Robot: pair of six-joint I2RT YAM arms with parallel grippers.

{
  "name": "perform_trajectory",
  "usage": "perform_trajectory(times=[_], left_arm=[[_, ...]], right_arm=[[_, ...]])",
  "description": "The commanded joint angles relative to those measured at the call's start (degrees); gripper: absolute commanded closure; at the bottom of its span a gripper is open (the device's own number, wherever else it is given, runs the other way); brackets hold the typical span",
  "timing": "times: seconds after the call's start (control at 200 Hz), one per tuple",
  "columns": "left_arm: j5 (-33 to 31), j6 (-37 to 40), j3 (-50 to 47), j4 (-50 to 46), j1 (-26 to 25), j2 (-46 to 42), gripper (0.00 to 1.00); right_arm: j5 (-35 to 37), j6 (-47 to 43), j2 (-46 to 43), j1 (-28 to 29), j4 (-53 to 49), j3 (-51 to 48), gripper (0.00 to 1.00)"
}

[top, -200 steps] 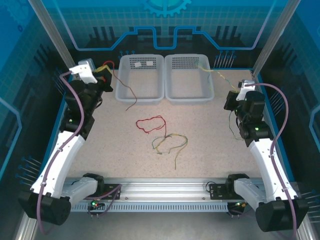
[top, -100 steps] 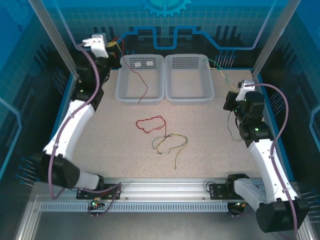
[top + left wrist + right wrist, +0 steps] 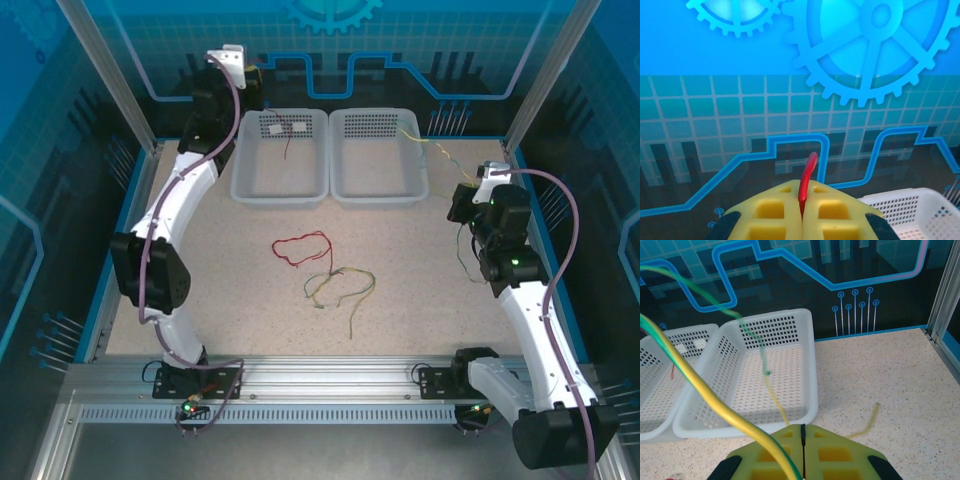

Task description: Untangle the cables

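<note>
The surface [image 3: 420, 290] carries the left basket [image 3: 278, 197] at its far side, and the right basket [image 3: 380, 197] stands just beside it. Above the left basket's far left corner, the left gripper [image 3: 801, 197] is clenched on a red cable [image 3: 807, 175] that dangles into this basket. Well to the right of the left basket, the right gripper [image 3: 802, 432] grasps a yellow-green cable [image 3: 715, 405]. In front of the left basket, a loose red cable [image 3: 300, 245] and a loose yellow-green cable [image 3: 340, 285] lie overlapping.

No legible text, numbers, brands; white tags [image 3: 287, 127] in left basket [image 3: 279, 196] unreadable.
</note>
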Motion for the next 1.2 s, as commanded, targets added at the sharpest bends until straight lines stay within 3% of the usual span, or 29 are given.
perform_trajectory(times=[0.0, 0.095, 0.265, 0.455, 0.59, 0.755, 0.88, 0.916, 1.016, 1.111, 1.156, 1.191], left_arm=[[-1.5, 4.8, 8.3, -5.0, -0.5, 4.8, 1.00], [-0.8, 4.0, 11.5, -9.9, -0.9, 7.9, 1.00], [-1.8, 1.2, -1.9, -5.1, -3.0, 6.0, 1.00], [-8.3, 0.7, -10.6, -7.5, -8.3, 3.8, 1.00], [-8.5, -2.8, -13.7, -10.3, -8.7, 5.4, 1.00], [-5.9, -4.1, -12.9, -13.2, -8.5, 9.3, 1.00], [-7.3, -3.3, -8.2, -16.6, -8.5, 12.5, 1.00], [-7.9, -3.0, -7.4, -16.1, -8.5, 12.8, 0.90], [-6.0, -1.3, -3.5, -16.0, -8.3, 15.3, 0.42], [-6.9, -1.5, 0.8, -19.1, -8.2, 17.2, 0.36], [-8.7, -1.8, 1.7, -19.6, -8.1, 17.3, 0.13], [-8.6, -1.9, 2.3, -20.2, -7.8, 17.3, 0.12]], right_arm=[[-0.8, 0.1, 0.1, 1.0, -0.2, 0.8, 1.00], [-0.7, 0.2, -0.1, 1.0, -0.1, 0.7, 1.00], [-0.7, 0.5, -0.4, 1.0, 0.4, 0.0, 1.00], [-1.0, -0.4, 0.1, 1.1, -0.2, 0.8, 1.00], [-1.7, -0.4, 0.6, 1.1, 0.0, 1.0, 1.00], [-2.6, 0.1, 1.1, 1.2, 0.7, 0.3, 1.00], [-3.8, 0.3, 1.8, 1.4, 0.4, 0.9, 1.00], [-4.3, 0.2, 1.7, 1.5, 0.5, 1.0, 1.00], [-5.7, -0.4, 1.3, 2.2, 0.9, 1.3, 1.00], [-5.9, -1.2, 1.1, 2.9, 0.3, 2.2, 1.00], [-5.8, -1.6, 0.9, 3.1, -0.4, 2.7, 1.00], [-5.9, -1.8, 0.8, 3.4, -0.8, 3.0, 1.00]])
